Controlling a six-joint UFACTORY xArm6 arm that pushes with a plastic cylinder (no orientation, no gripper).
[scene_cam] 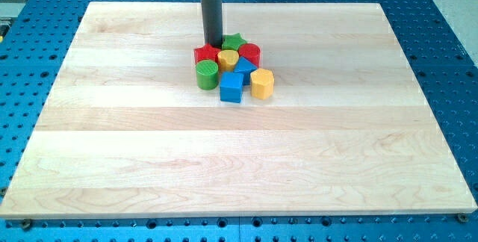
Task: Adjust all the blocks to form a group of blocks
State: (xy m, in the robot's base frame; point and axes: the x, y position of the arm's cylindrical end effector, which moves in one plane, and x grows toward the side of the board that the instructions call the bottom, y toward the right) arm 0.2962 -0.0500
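The blocks sit bunched together in the upper middle of the wooden counter (239, 160), which lies on a blue perforated base (448, 63). My tip (213, 45) comes down from the view's top as a straight dark rod and ends at the upper left edge of the cluster, right at the red block (203, 54) and just to the view's left of the green star (234, 42). There is no hand on this arm, only the rod, so nothing is open, closed or gripped; the tip merely stands at the cluster's edge, and whether it actually touches the red block I cannot tell.

Within the group, the green cylinder (207, 74) stands at the view's left, below the red block. A yellow block (228, 57) lies near the centre, with a red cylinder (249, 53) to its right. Below these a blue block (244, 68) of unclear shape sits against the blue cube (231, 88), which is the lowest piece in the view. The yellow hexagonal block (262, 83) stands at the lower right, just beside the blue cube. All the pieces are touching or very nearly touching their neighbours.
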